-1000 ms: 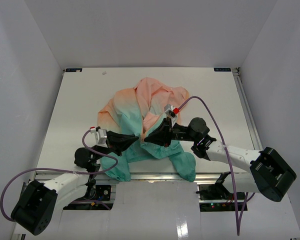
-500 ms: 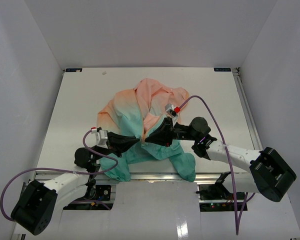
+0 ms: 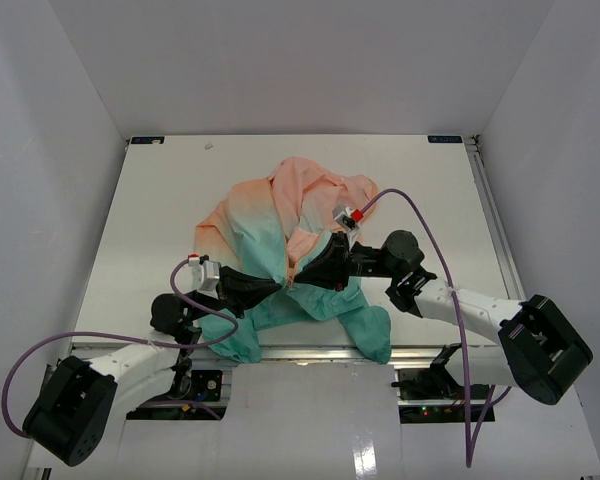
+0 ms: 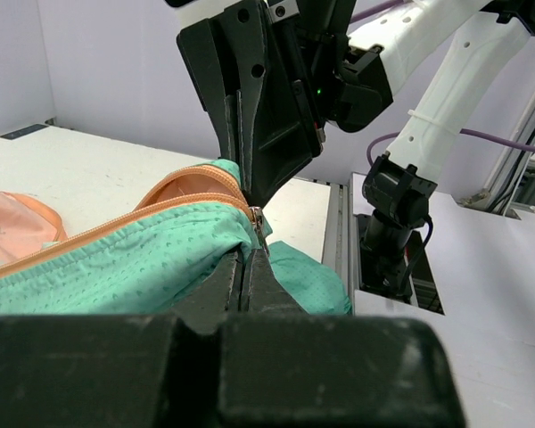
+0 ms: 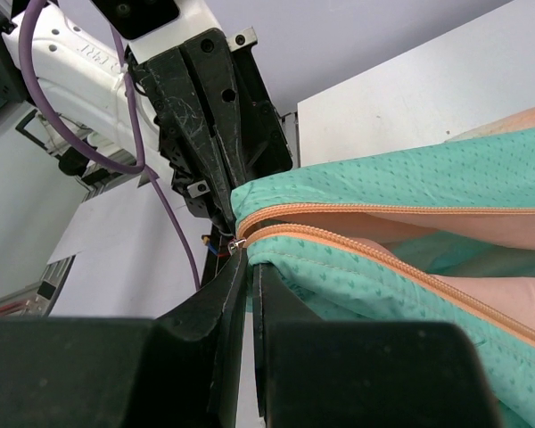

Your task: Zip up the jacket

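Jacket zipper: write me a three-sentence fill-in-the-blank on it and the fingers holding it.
The jacket fades from peach at the far end to ___ at the near hem. The zipper is mostly ___, its two sides apart. The left gripper and right gripper meet at the zipper's ___ end, fingers shut on the jacket.
Missing: teal; open; bottom.
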Robot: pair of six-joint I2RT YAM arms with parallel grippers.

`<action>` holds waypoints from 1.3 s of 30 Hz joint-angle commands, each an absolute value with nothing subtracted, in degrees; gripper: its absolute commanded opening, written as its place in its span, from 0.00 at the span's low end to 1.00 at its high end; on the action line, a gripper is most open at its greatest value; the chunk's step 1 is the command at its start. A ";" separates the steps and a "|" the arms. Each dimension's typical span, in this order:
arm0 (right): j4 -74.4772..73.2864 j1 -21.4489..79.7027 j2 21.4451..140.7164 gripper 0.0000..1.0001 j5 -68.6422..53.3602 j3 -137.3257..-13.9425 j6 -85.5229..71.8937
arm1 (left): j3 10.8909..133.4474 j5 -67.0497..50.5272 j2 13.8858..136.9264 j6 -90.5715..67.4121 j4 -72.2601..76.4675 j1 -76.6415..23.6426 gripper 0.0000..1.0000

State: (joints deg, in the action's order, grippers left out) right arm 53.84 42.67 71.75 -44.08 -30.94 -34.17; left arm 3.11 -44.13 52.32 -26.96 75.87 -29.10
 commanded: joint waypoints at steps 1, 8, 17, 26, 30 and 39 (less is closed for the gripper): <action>53.29 41.09 70.45 0.08 -45.31 -33.42 -33.42 | -0.26 -48.96 53.75 -27.95 104.32 -29.36 0.00; 49.76 41.03 69.83 0.08 -45.30 -34.05 -32.12 | -0.34 -49.74 53.88 -27.73 103.87 -29.36 0.00; 46.37 39.65 68.89 0.08 -44.63 -36.20 -31.28 | 1.40 -52.34 54.40 -27.04 99.35 -29.41 0.00; 46.01 39.68 68.32 0.08 -47.82 -34.29 -29.71 | 1.76 -47.27 53.92 -27.69 96.52 -29.36 0.09; 47.11 40.25 68.07 0.08 -47.83 -32.79 -29.51 | 1.89 -46.82 55.25 -30.26 99.64 -29.36 0.15; 44.98 39.98 67.81 0.08 -44.75 -35.31 -28.21 | 4.06 -54.09 58.64 -32.25 100.34 -29.36 0.00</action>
